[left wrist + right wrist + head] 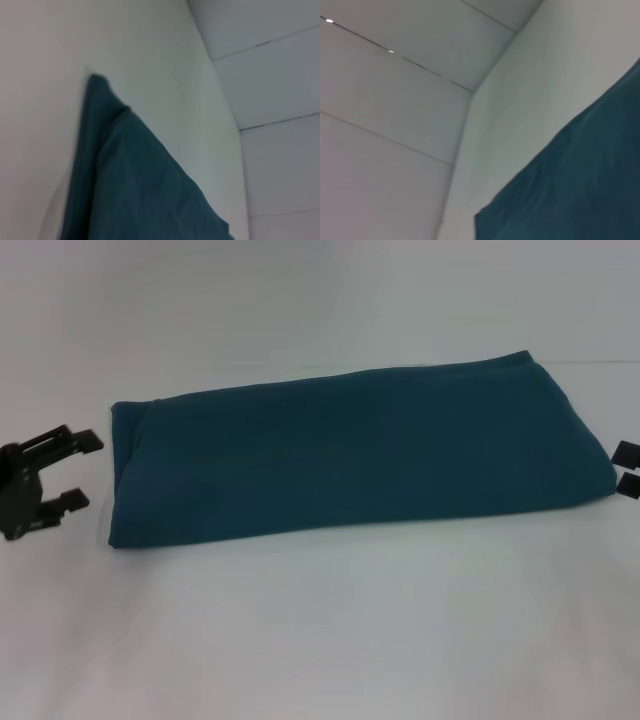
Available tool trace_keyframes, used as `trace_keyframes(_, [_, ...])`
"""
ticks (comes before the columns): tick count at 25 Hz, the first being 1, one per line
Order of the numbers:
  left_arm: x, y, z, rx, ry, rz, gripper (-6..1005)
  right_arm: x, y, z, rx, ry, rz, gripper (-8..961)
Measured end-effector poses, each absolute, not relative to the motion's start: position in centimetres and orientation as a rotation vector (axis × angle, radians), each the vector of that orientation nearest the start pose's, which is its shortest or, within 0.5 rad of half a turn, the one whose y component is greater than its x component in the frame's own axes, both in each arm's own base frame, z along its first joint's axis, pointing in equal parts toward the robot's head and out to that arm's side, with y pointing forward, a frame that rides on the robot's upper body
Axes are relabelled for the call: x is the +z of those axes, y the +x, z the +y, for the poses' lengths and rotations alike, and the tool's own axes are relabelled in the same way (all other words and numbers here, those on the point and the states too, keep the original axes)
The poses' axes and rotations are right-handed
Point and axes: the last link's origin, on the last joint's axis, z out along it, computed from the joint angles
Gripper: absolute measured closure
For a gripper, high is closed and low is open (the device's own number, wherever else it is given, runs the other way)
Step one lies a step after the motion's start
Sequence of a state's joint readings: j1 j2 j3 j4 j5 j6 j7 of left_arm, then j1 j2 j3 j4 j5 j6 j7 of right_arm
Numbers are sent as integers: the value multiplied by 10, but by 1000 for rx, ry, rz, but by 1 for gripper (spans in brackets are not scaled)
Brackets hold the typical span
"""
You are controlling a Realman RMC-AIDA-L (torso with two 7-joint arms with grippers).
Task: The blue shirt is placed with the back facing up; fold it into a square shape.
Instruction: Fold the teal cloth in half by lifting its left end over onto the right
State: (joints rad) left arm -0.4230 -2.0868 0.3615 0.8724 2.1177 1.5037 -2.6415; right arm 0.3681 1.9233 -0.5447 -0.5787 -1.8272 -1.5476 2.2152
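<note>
The left hand (pixel 75 472) sits low over the desk (pixel 320 640) at the robot's left, its two dark fingers spread apart with nothing between them. Its fingertips point toward the near short end of the blue shirt (pixel 350 455), which lies just beside them with a thin strip of bare desk between.

Across the work, the right hand (pixel 626 468) shows only as two black fingertips at the edge of the head view. They are parted fairly wide and hold nothing. They stand right at the shirt's opposite short end, close enough that whether they touch the cloth cannot be told.

The shirt lies already folded into a long band, plain side up, with no lettering showing. Its long axis runs left to right across the desk, tilted so the right end sits a little farther from the robot than the left. In the left wrist view the blue shirt (pixel 145 185) shows stacked layers at its corner; in the right wrist view the blue shirt (pixel 580 185) fills the lower part.

Judging from this layout, the band is much longer than it is deep, so making a square means carrying one short end over toward the other along that long axis. Each hand faces one end, and the right appears marginally closer to its end.
</note>
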Motion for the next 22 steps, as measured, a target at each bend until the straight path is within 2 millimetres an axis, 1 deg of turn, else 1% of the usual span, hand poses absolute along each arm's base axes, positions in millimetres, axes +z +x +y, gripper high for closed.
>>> trace_keyframes(2, [73, -332, 312, 1236, 1862, 2557, 60, 84, 340, 300, 1127, -1959, 1814, 177])
trace_keyframes(4, [68, -336, 307, 1231, 1790, 2583, 62, 82, 338, 298, 1154, -1968, 1807, 177])
trace_keyframes(11, [45, -348, 308, 1233, 1601, 2717, 65, 76, 330, 303, 1164, -2019, 1781, 177])
trace_keyframes(16, [38, -356, 309, 1201, 1545, 2807, 65, 74, 329, 304, 1162, -2022, 1777, 178])
trace_keyframes(22, [30, -360, 311, 1201, 1494, 2850, 65, 76, 330, 305, 1156, -2019, 1770, 178])
